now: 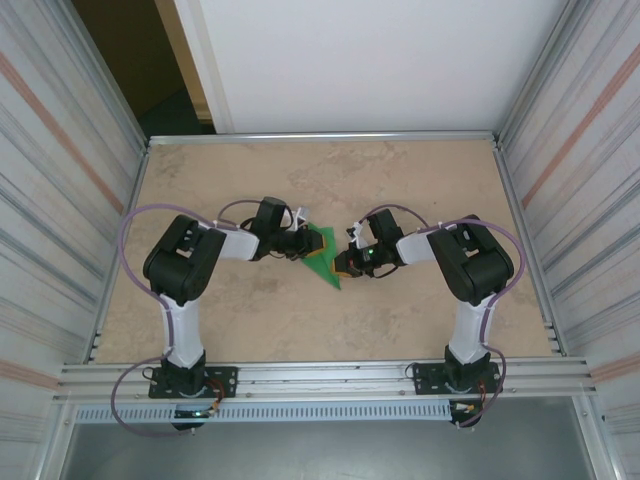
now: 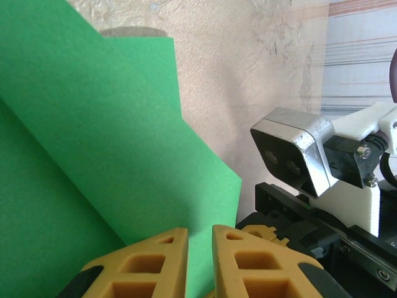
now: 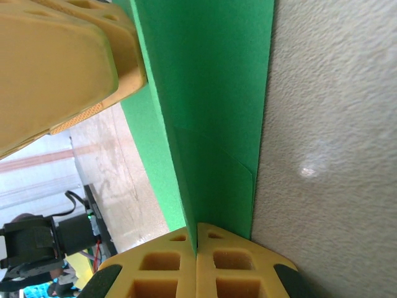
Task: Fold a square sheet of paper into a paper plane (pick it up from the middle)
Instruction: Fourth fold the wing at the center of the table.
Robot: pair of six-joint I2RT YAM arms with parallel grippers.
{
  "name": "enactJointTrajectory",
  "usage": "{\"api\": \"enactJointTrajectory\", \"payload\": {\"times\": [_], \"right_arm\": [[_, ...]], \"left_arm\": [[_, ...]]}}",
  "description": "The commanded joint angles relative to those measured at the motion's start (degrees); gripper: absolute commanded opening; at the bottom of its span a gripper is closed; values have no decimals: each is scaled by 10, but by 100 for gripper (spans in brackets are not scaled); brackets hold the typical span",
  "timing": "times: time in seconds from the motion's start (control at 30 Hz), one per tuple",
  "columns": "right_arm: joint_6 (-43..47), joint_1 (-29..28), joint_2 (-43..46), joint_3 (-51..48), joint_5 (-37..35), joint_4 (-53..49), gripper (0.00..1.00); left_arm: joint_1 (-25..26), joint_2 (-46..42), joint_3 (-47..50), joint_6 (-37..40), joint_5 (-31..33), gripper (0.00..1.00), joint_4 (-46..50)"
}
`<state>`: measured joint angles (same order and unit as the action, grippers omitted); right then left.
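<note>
Right gripper (image 3: 196, 267) clamping shut on creased edge of square sheet of paper (image 1: 323, 256). Left gripper (image 2: 200, 264) over opposite side, fingers part open, not gripping it. Sheet sitting mid-table (image 1: 420, 180), between both grippers.

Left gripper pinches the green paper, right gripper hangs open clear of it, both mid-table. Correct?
No. The right gripper is shut on the green paper, its jaws closed on a folded edge: see the right wrist view. The left gripper does not pinch it.
</note>
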<state>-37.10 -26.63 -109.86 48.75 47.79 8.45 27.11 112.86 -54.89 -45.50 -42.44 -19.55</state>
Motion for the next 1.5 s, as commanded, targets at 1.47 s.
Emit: {"api": "enactJointTrajectory", "payload": {"times": [1.47], "right_arm": [[0, 5, -40, 19, -39, -111, 5]], "left_arm": [[5, -28, 12, 4, -5, 18, -23]]}}
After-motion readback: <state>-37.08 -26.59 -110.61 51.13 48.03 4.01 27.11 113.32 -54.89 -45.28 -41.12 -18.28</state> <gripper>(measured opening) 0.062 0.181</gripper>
